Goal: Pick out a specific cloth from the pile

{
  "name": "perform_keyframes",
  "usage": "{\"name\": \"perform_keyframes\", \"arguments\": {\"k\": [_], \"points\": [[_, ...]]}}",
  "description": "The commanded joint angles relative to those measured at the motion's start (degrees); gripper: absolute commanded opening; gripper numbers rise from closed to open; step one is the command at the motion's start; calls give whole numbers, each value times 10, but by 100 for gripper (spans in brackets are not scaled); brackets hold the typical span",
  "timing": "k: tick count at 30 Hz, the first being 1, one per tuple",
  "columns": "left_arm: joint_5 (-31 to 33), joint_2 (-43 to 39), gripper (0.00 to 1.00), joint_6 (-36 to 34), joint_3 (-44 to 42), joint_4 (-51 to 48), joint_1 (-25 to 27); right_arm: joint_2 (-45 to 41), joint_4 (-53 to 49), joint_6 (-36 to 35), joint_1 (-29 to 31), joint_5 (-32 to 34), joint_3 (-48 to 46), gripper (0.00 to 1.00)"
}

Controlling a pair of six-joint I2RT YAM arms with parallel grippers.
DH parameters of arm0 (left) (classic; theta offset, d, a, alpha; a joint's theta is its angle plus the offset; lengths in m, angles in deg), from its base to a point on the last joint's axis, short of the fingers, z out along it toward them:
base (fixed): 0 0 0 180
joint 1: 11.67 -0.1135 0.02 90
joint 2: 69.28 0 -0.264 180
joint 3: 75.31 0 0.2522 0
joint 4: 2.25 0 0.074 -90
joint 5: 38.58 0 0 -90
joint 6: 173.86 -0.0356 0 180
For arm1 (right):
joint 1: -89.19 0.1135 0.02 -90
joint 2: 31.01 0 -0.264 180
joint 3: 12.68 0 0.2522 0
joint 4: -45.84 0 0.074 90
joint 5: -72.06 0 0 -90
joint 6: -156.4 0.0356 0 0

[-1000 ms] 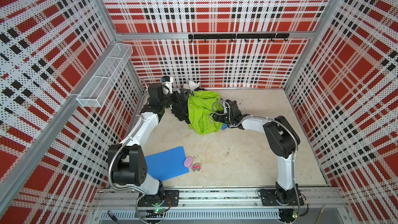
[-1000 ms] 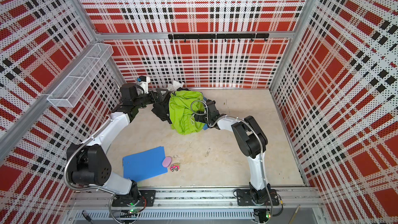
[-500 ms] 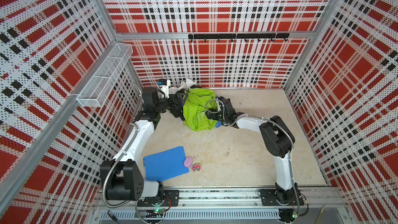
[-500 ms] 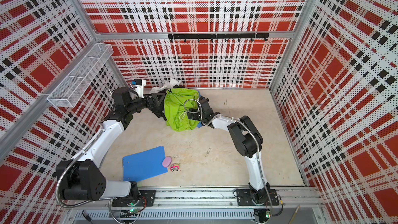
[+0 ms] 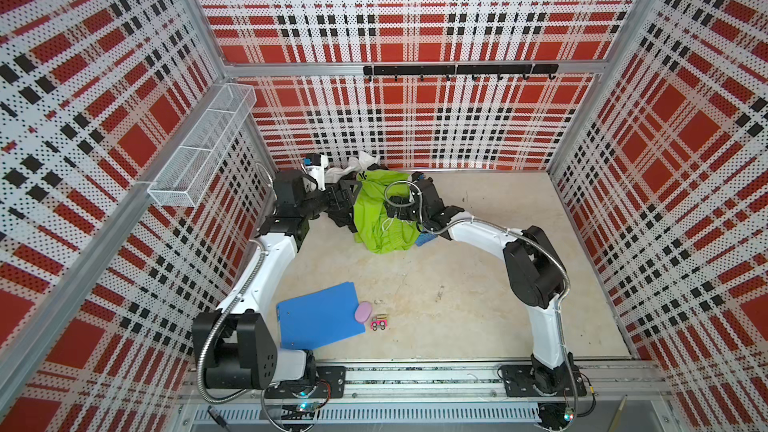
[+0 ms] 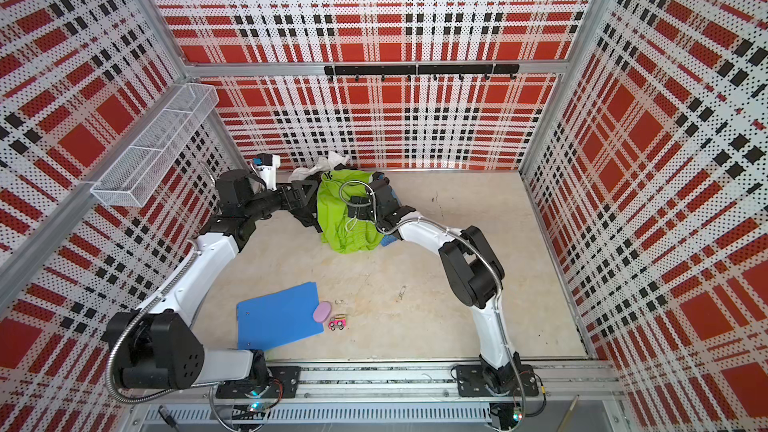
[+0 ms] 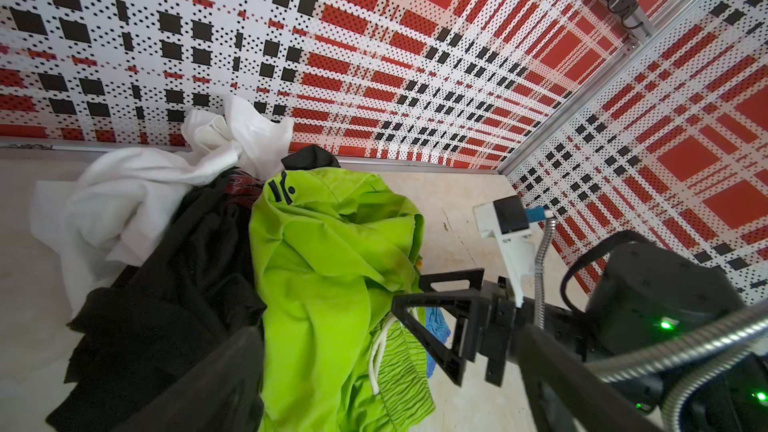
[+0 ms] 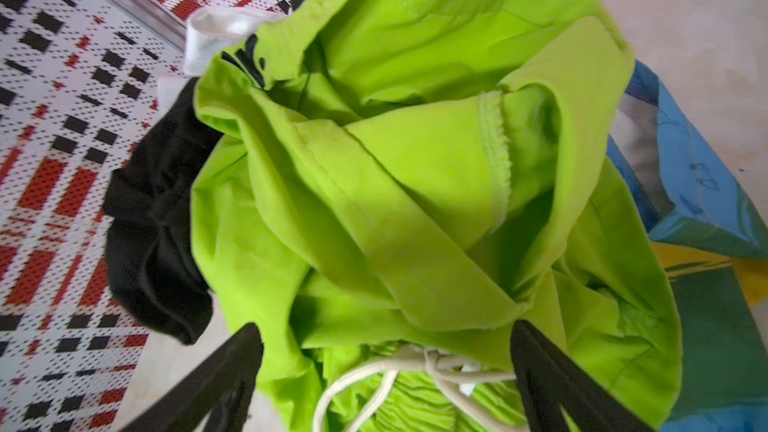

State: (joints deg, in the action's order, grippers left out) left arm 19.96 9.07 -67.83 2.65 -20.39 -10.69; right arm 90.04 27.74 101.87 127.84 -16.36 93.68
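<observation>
The cloth (image 5: 380,218) (image 6: 345,222), lime-green with a pale drawstring (image 8: 415,367), lies crumpled on top of the pile (image 5: 341,216) by the back wall. A white garment (image 7: 137,184) and a black shirt (image 7: 178,284) lie beside it. My right gripper (image 5: 392,209) (image 8: 384,376) hangs open over the cloth's gathered waistband, and the drawstring knot lies between its fingers. My left gripper (image 5: 348,195) (image 7: 386,392) is open at the pile's left side, over the edge where the black shirt meets the cloth. Neither gripper holds anything.
A blue and multicolour cloth (image 8: 706,201) peeks out under the green one. Near the front lie a blue board (image 5: 318,322), a pink oval (image 5: 363,311) and a small pink toy car (image 5: 379,323). A wire basket (image 5: 203,147) hangs on the left wall, and a hook rail (image 5: 457,70) on the back wall.
My right gripper has slid left and back over the green cloth, and its jaws stand wider. The left arm has drawn back a little toward the front left. The green cloth has shifted slightly back.
</observation>
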Motion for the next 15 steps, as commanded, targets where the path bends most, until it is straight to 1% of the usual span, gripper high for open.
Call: {"name": "perform_keyframes", "arguments": {"k": [1,3,6,12,13,14,15], "points": [[0,-16,99,-7,-4,13,-4,42,-65,10,7,31,42,97],[-2,-15,99,-7,-4,13,-4,65,-94,12,8,31,65,98],[-2,-15,99,-6,-4,14,-4,81,-109,18,10,30,71,98],[-1,-16,99,-6,-5,14,-4,81,-131,35,17,47,59,100],[-1,-16,99,-6,-5,14,-4,78,-129,38,17,47,53,99],[-2,-16,99,-5,-5,15,-4,76,-125,40,17,46,46,95],[-3,-16,99,-5,-5,15,-4,74,-119,42,17,46,40,90]]}}
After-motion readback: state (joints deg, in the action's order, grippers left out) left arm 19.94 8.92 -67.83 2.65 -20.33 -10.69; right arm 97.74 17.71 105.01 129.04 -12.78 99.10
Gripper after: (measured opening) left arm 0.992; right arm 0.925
